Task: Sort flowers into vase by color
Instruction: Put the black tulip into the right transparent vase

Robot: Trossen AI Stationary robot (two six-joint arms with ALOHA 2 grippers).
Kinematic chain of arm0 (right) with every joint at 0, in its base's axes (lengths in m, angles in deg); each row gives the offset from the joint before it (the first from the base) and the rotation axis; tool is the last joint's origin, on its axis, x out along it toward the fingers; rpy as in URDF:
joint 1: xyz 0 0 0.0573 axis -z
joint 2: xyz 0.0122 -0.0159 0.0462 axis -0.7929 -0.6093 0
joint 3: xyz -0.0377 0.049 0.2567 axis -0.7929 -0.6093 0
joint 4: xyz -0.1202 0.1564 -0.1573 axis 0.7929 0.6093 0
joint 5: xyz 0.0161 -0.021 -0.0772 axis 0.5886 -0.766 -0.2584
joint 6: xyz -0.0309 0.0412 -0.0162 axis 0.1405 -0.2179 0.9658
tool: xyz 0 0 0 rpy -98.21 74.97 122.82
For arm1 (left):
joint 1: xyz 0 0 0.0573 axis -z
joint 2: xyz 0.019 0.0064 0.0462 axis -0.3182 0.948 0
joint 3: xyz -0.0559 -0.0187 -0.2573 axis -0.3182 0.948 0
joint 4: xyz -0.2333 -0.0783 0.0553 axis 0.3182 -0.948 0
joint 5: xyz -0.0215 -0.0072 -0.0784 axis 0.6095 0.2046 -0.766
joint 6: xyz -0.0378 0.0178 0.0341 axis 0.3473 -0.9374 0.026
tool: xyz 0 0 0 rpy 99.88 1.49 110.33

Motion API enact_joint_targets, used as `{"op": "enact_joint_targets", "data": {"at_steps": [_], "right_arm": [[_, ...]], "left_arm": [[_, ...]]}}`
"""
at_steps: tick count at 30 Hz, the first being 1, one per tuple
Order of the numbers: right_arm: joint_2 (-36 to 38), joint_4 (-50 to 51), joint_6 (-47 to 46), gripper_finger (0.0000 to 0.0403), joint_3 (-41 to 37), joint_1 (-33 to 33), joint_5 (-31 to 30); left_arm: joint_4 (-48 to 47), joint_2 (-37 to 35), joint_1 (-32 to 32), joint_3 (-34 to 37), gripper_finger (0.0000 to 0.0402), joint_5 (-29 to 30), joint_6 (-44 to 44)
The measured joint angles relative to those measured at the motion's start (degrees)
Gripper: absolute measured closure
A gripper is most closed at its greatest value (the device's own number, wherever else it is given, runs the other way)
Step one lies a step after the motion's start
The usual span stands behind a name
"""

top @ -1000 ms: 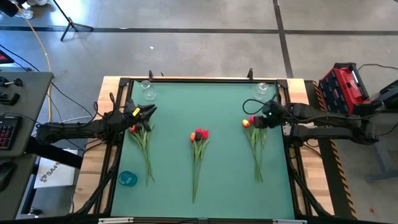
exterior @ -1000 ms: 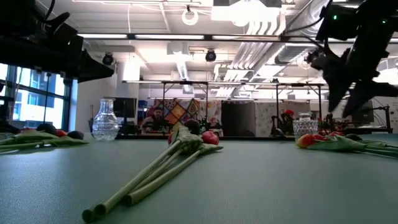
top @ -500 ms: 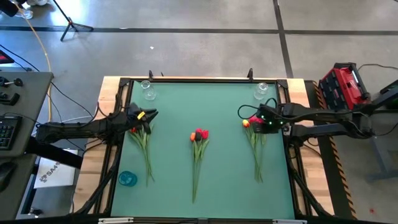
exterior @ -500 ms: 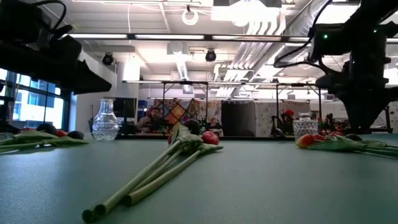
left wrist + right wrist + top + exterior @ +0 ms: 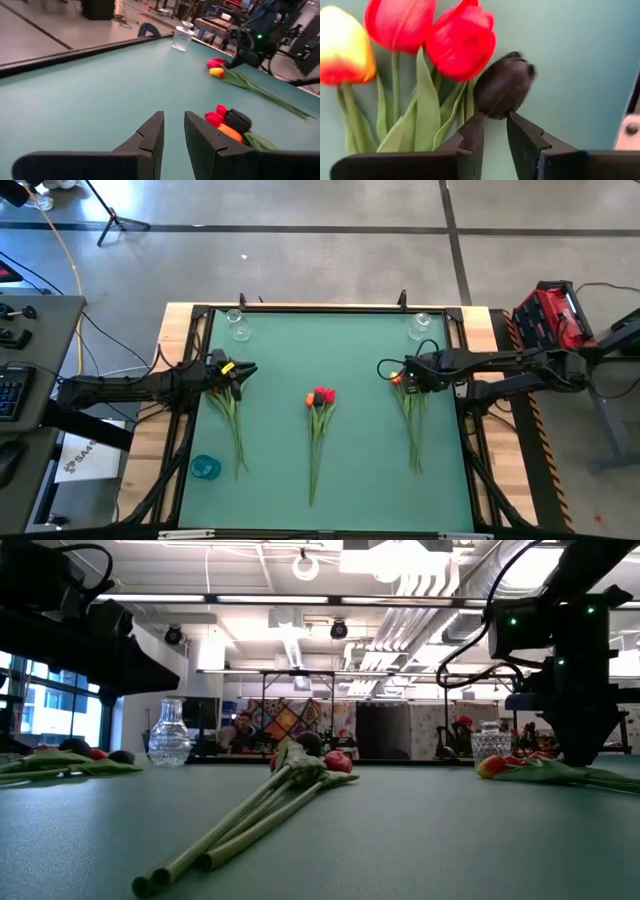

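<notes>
At the left of the high view, the left gripper (image 5: 240,368) hovers over the heads of the left bunch (image 5: 228,412). Its fingers stand close together with a narrow gap and nothing between them, and it has moved a little down and sideways in the last second. Near the lower left corner of the mat lies a small blue round thing (image 5: 205,467).

In the centre lies the middle bunch (image 5: 318,430), untouched, with red and orange heads and a dark one.

At the right, the right gripper (image 5: 400,372) has changed most: a second ago it was above the right bunch (image 5: 411,412) with wider jaws, and now it is down at the heads with the jaws narrowed. In the right wrist view its fingertips (image 5: 476,127) are still apart just under the dark tulip (image 5: 503,85), beside two red tulips (image 5: 460,40) and one yellow-orange tulip (image 5: 345,45). I judge this the approach to grasp the dark flower, so sorting is only beginning.

Count: three bunches; two glass vases, the left vase (image 5: 238,328) and the right vase (image 5: 420,326), at the upper edge of the mat, both without flowers.
</notes>
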Motion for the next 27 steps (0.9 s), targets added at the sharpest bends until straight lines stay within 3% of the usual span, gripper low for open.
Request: {"op": "enact_joint_targets", "data": {"at_steps": [7, 27], "right_arm": [[1.99, 0.41, -2.0, 0.0331, 0.0, -2.68, 2.16], [-0.18, -1.74, -8.79, 0.0332, 0.0, -7.31, -2.31]], "left_arm": [[-0.01, 0.52, 2.66, 0.02, 0.0339, 0.89, 1.91], [0.59, 0.52, 6.71, 0.02, 0.0339, 9.13, 2.44]]}}
